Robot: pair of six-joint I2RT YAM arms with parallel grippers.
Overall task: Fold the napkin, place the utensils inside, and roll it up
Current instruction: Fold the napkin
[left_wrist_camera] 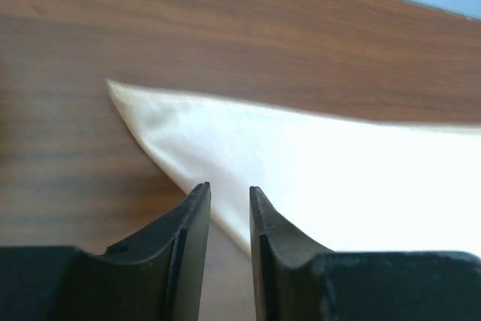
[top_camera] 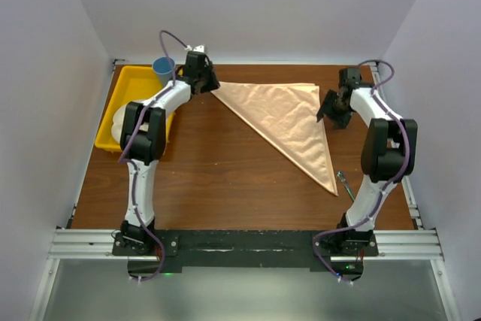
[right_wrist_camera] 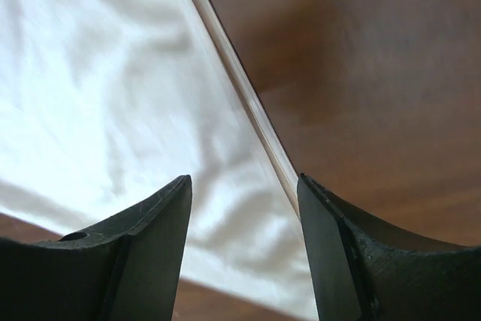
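napkin [top_camera: 289, 122] is folded to a triangle. left gripper [left_wrist_camera: 229, 189] is set narrow, nothing held, corner just ahead. right gripper [right_wrist_camera: 244, 182] is spread wide over its edge.

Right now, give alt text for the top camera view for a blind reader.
A peach napkin, folded into a triangle, lies on a wooden table; the left gripper is at its far left corner, the right gripper beside its far right corner. A fork lies off its near tip.
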